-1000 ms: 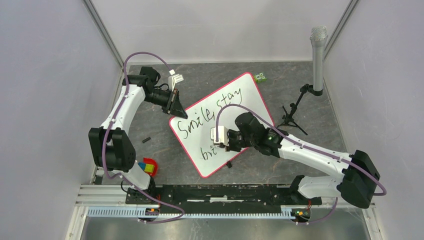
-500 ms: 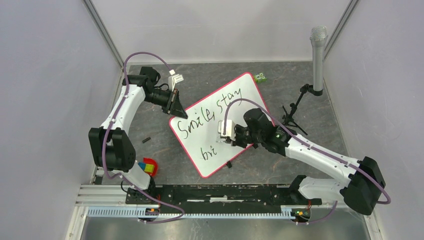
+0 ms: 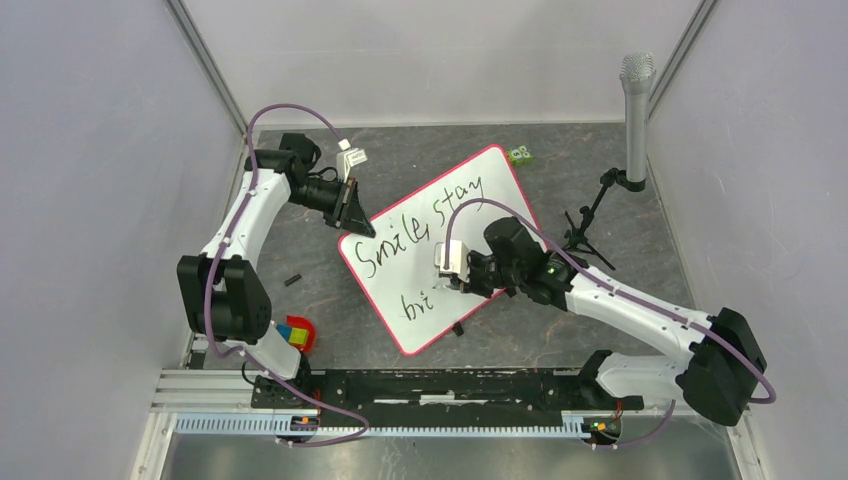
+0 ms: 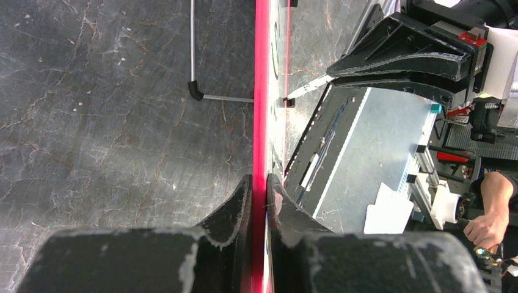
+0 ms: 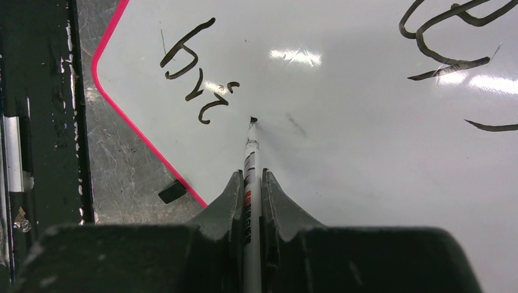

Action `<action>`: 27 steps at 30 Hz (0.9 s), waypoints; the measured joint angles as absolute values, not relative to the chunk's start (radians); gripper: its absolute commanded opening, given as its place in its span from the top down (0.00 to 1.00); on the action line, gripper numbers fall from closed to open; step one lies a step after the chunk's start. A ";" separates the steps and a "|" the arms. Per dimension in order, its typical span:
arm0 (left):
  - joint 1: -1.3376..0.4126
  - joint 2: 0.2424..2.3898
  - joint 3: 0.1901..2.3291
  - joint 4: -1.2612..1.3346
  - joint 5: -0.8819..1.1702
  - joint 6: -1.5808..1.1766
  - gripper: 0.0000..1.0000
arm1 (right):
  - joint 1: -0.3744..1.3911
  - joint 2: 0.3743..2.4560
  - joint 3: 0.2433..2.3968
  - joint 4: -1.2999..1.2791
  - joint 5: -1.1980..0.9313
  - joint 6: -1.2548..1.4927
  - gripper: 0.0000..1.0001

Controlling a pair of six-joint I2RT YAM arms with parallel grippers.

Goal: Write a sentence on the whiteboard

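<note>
Whiteboard (image 3: 390, 285) lies on the dark marbled desk (image 3: 420, 150), turned diagonally, with one rounded corner toward the far right and the opposite one toward the near edge. The red-pink frame (image 4: 261, 122) is intact all round in the top view. Two black feet show at the near long edge.

The sentence (image 3: 425, 228) is incomplete. "Smile, stay" runs along the upper line and "bri" (image 5: 195, 79) sits on the second line, nearer the arm bases.

Left jaws: clenched on the board's edge at its left corner. In the left wrist view the frame runs straight between the two fingers, one finger on each face of the board. The board is seen edge-on there.

Right jaws: clenched on the marker (image 5: 251, 177), over the middle of the board. The barrel lies along the gap between the fingers and the tip projects beyond them. The tip meets the white surface just beside the last letter of "bri", on the side away from the frame. A small black dot shows at the contact point.

The two arms are well apart, left at the board's far-left side and right reaching in from the near right.

Other items:
- Microphone on a small tripod (image 3: 637, 110), far right, clear of the board.
- Green block (image 3: 519, 154), just beyond the far-right corner.
- Small black piece (image 3: 292, 280) on the desk left of the board.
- Coloured cube (image 3: 296, 333) by the left arm's base.
</note>
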State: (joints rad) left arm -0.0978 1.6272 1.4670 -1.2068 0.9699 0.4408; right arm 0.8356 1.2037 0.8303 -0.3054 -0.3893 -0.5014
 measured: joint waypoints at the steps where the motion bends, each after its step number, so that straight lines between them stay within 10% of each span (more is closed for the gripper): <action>1: -0.098 1.628 1.467 -1.207 0.970 0.440 0.98 | 0.836 1.206 0.830 -0.304 -0.392 -0.502 1.00; 27: -0.098 1.630 1.469 -1.207 0.970 0.441 0.98 | 0.854 1.211 0.804 -0.314 -0.402 -0.533 1.00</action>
State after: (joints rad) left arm -0.0978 1.6299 1.4689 -1.2072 0.9699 0.4408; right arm 0.8543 1.2106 0.8036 -0.3138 -0.4019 -0.5327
